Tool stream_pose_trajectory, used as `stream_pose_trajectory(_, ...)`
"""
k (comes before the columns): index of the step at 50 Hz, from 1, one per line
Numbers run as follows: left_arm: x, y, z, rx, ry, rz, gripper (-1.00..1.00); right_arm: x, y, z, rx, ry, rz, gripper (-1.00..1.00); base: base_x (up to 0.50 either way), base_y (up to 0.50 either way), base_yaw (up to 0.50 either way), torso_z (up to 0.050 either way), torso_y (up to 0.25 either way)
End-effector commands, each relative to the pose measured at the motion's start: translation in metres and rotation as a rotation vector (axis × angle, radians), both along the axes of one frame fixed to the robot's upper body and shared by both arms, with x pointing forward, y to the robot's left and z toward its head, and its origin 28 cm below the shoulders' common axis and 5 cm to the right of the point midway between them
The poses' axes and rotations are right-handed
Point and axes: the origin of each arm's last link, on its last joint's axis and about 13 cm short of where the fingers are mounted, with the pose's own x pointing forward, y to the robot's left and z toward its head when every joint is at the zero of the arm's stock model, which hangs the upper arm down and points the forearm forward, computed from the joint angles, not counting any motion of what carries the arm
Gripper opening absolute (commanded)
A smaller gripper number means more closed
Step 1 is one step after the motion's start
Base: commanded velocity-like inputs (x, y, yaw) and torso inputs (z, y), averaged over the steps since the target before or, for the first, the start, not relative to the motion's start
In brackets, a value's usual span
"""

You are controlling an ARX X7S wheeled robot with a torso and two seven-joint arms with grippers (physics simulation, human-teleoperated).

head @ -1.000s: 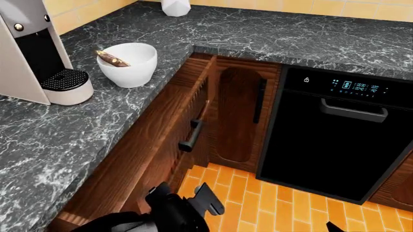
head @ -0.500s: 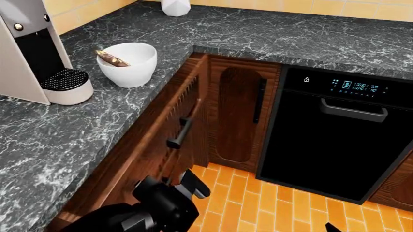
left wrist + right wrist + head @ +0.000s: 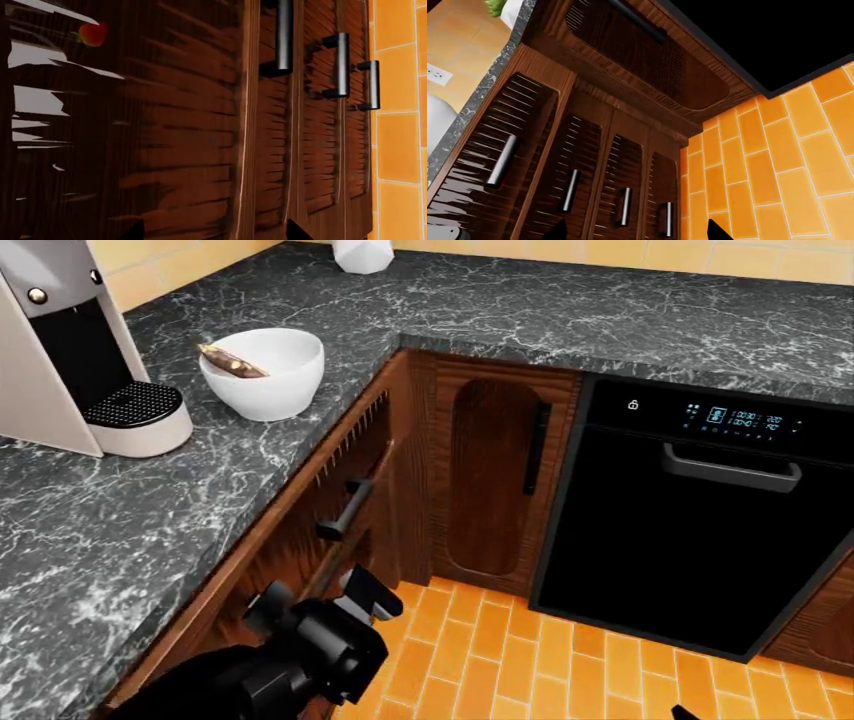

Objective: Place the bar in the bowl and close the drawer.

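Now | bar (image 3: 232, 361) in bowl (image 3: 267, 373); drawer (image 3: 350, 502) nearly flush | left end effector (image 3: 320, 620) spread (fingertips cropped)

A grey-and-black coffee machine (image 3: 74, 350) is seen at nine o'clock on the dark marbled countertop (image 3: 561, 310), and a white faceted jar (image 3: 363, 254) is set at twelve o'clock near the yellow tiled wall. A black oven (image 3: 694, 530) with a lit display is fitted at three o'clock, above the orange tiled floor (image 3: 561, 660). A small red strawberry (image 3: 93, 33) is glimpsed in the left wrist view.
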Motion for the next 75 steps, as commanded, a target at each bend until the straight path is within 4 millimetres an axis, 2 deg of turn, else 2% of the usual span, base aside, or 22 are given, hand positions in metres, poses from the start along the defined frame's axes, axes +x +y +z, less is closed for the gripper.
stream_pose_trajectory(1,0.010,0.020,0.007,0.235,-0.084,-0.018,1.00,-0.002,0.001,-0.002,0.000,0.003,-0.002,1.00,0.00,0.00,0.00,0.000,0.000)
stream_pose_trajectory(73,0.010,0.020,0.007,0.235,-0.084,-0.018,1.00,-0.007,0.007,-0.005,-0.007,0.005,0.002,1.00,0.00,0.00,0.00,0.000,0.001)
stream_pose_trajectory(74,0.022,0.042,0.002,0.121,-0.132,0.047,1.00,-0.007,0.007,-0.006,-0.007,0.005,0.002,1.00,0.00,0.00,0.00,0.000,0.010)
stream_pose_trajectory(75,0.033,0.056,0.002,0.085,-0.195,-0.052,1.00,-0.007,0.008,-0.006,-0.007,0.006,0.002,1.00,0.00,0.00,0.00,0.000,0.000)
